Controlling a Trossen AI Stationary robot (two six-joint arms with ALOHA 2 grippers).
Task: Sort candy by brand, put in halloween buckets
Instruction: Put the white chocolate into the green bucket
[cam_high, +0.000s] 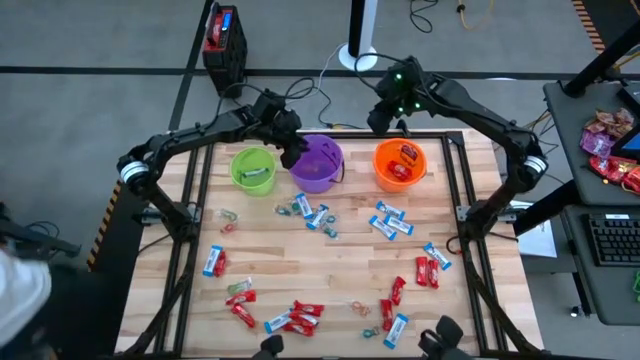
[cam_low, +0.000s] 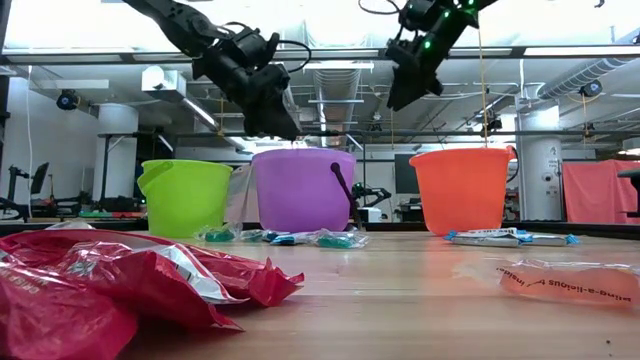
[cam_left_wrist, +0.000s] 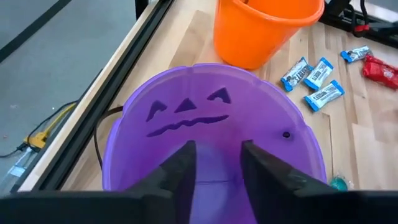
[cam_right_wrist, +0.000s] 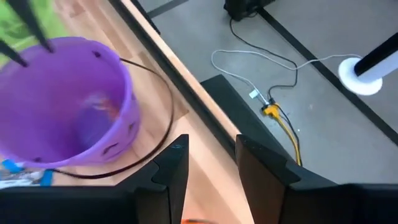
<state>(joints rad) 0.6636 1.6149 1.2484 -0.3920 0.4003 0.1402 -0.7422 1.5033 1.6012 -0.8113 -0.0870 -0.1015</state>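
Observation:
Three buckets stand in a row near the table's far edge: lime green (cam_high: 253, 168), purple (cam_high: 318, 163) and orange (cam_high: 400, 164). Red candies lie in the orange bucket (cam_high: 405, 158). Blue-and-white candies (cam_high: 390, 220) and red candies (cam_high: 300, 315) lie scattered on the wood. My left gripper (cam_high: 292, 150) hangs open over the purple bucket's (cam_left_wrist: 211, 124) left rim, nothing between its fingers (cam_left_wrist: 217, 168). My right gripper (cam_high: 385, 115) is open (cam_right_wrist: 211, 168) and raised beyond the orange bucket's far-left side (cam_low: 405, 95).
A crumpled red bag (cam_low: 120, 280) lies close to the low camera, with a flat wrapper (cam_low: 565, 280) to its right. Black frame rails (cam_high: 195, 200) run along the table's sides. A heap of pink-red candy bags (cam_high: 608, 145) sits on a side desk at right.

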